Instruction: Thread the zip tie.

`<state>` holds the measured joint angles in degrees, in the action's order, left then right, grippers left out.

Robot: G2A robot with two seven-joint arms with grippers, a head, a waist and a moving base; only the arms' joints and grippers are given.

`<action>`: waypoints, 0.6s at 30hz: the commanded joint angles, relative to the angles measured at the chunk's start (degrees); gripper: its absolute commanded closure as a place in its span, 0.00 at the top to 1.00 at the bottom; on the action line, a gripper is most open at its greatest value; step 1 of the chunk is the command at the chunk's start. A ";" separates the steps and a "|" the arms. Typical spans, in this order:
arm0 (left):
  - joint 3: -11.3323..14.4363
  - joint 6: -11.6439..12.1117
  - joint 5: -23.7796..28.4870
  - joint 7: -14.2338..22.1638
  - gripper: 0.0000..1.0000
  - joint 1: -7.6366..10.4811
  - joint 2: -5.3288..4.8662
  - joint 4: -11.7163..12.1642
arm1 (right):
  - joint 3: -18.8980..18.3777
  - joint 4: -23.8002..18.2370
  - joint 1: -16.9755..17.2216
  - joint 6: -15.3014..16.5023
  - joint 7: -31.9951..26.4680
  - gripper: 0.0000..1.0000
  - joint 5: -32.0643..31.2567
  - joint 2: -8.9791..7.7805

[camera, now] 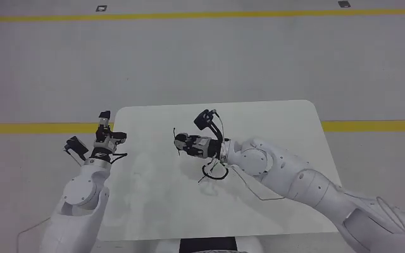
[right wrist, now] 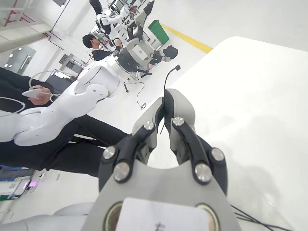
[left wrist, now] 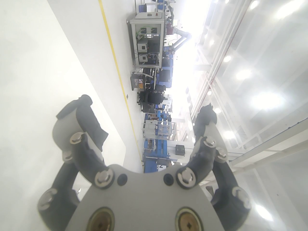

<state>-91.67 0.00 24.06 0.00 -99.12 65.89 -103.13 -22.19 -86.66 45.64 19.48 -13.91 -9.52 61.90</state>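
A thin black zip tie (right wrist: 166, 82) stands pinched in my right gripper (right wrist: 165, 97), which is shut on its strap. The tie's head (right wrist: 177, 67) pokes out past the fingertips and the tail runs back between the fingers. From above, the right gripper (camera: 179, 143) hovers over the middle left of the white table (camera: 272, 126), with the zip tie (camera: 174, 134) a fine line at its tip. My left gripper (camera: 109, 128) sits at the table's left edge, open with nothing between its fingers (left wrist: 81, 111). It points forward, not at the right one.
Black cables (camera: 214, 171) loop on the table under the right wrist. The table's rounded left edge (left wrist: 79, 68) runs beside the left gripper, with floor and a yellow line (camera: 202, 14) beyond. A green bin (right wrist: 158, 32) stands off on the floor.
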 commanded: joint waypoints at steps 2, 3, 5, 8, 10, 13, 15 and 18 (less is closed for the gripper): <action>0.00 0.00 0.00 0.00 1.00 0.00 0.00 0.00 | 0.00 0.00 0.00 0.00 0.00 0.00 0.01 0.00; 0.00 0.00 0.00 0.00 1.00 0.00 0.00 0.00 | 0.00 0.00 0.00 0.00 0.00 0.00 0.01 0.00; 0.00 0.00 0.00 0.00 1.00 0.00 0.00 0.00 | 0.00 0.00 0.00 0.00 0.00 0.00 0.01 0.00; 0.00 0.00 0.00 0.00 1.00 0.00 0.00 0.00 | 0.00 0.00 0.00 0.00 0.00 0.00 0.01 0.00; 0.00 0.00 0.00 0.00 1.00 0.00 0.00 0.00 | 0.00 0.00 0.00 0.00 0.00 0.00 0.01 0.00; 0.06 0.10 -0.12 0.11 1.00 0.06 0.00 -0.01 | -1.26 -0.08 1.47 -0.21 2.91 0.00 2.74 0.11; 0.50 1.82 -1.29 2.03 1.00 0.20 0.00 0.44 | -2.90 0.36 2.93 0.00 5.32 0.00 5.64 0.30; 0.69 4.16 -1.95 6.16 1.00 -0.13 -0.09 1.18 | -4.88 1.16 4.53 0.00 7.98 0.00 9.94 0.73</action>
<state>-90.98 3.42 22.32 4.58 -99.09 65.85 -102.26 -26.49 -85.71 49.69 19.49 -6.65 -1.31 62.49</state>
